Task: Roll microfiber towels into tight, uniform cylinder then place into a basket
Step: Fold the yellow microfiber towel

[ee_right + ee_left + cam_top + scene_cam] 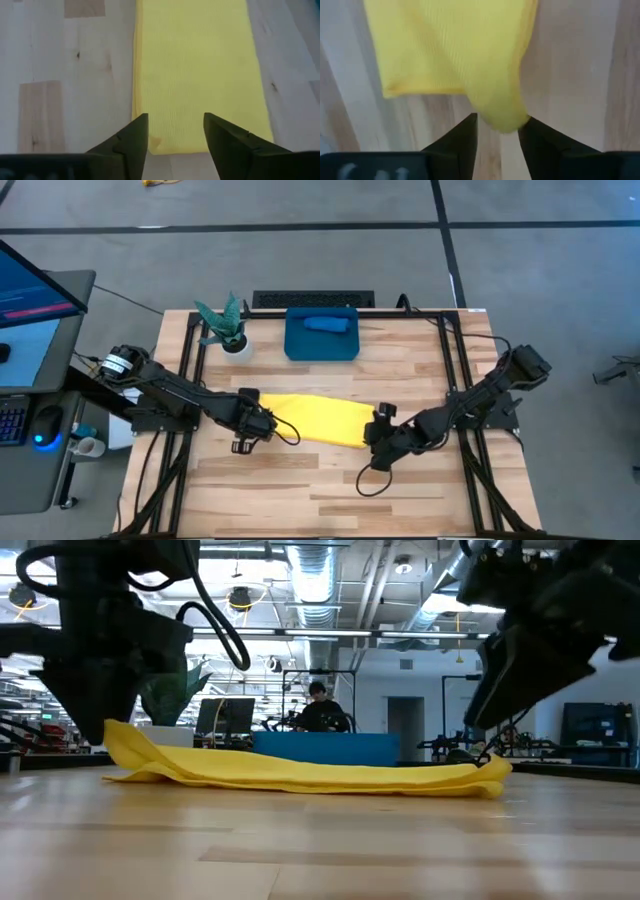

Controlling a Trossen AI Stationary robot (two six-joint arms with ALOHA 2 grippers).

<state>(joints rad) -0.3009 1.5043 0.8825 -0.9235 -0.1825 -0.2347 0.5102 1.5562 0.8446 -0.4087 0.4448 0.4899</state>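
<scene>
The bench (330, 480) carries everything, with the yellow towel (315, 418) lying folded into a long flat strip at its middle, probably so it can be rolled from one end. Beyond the strip sits the teal basket (322, 345), already holding the rolled blue towel (326, 324); a plant pot (236, 345) stands beside the basket. The left gripper (499, 132) sits at one end of the yellow towel, jaws parted around a bunched corner, not pinching it. The right gripper (176, 131) hovers open over the opposite end.
</scene>
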